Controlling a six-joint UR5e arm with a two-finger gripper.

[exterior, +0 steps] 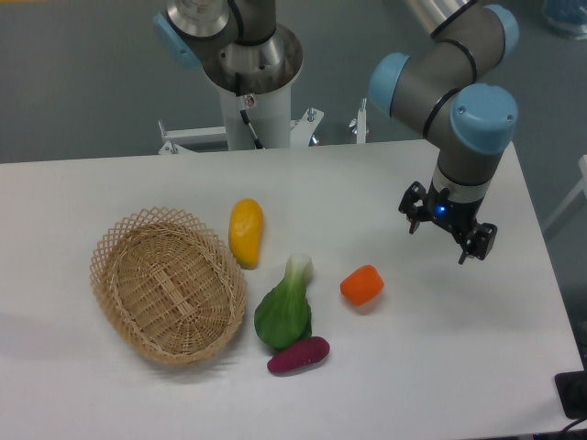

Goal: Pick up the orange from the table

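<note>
From my fixed camera I see the orange (362, 285) lying on the white worktop (110, 192), right of centre and apart from everything else. Just to its left is a green leafy vegetable (283, 312) with a pale stalk, and a small purple vegetable (299, 355) touches or nearly touches that green one at its lower end. A yellow oblong fruit (246, 232) lies further up and to the left, beside the rim of a woven wicker basket (167, 285) that sits on the left part of the worktop.

My end effector (445, 237) hangs above the worktop up and to the right of the orange, clearly apart from it. Its two fingers are spread wide with nothing between them, and a small blue light shows on the wrist just above. The arm's grey and blue joints (454, 82) rise behind it toward the top edge.
</note>
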